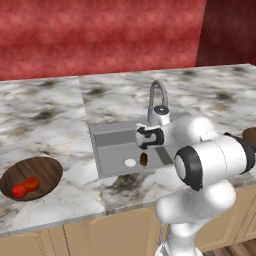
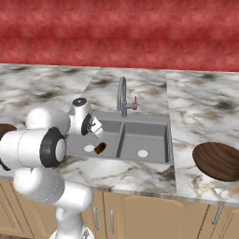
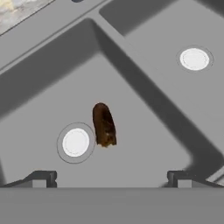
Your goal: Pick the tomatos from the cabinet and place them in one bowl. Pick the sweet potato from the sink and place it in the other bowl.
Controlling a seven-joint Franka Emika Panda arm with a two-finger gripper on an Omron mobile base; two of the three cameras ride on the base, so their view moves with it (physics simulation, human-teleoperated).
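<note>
Hand view looks straight down into the sink [image 3: 144, 131], where the sweet potato [image 3: 104, 124] lies on the basin floor just beside the round drain [image 3: 75, 142], on the side toward the divider between the two basins; the tool [image 3: 112, 178] hangs above it with its jaws spread wide and nothing between them, and the potato sits a little off the midline between the tips, nearer the left one. Left base view shows the two tomatos [image 1: 25, 187] already resting in one bowl [image 1: 47, 167] on the table [image 1: 50, 115], well away from the sink on its left; right base view shows the other bowl [image 2: 219, 161] standing bare on the table on the far side of the sink.

My reading is that the sink step is in hand, and the risks lie in the descent; the potato is long and narrow and tapers, so jaws closing along its length rather than across it would likely squeeze it out sideways; a tip landing on its top would roll it toward the drain; the faucet [image 1: 159, 100] stands close to the wrist, and a careless lift toward the bare bowl could clip it or the basin wall.
</note>
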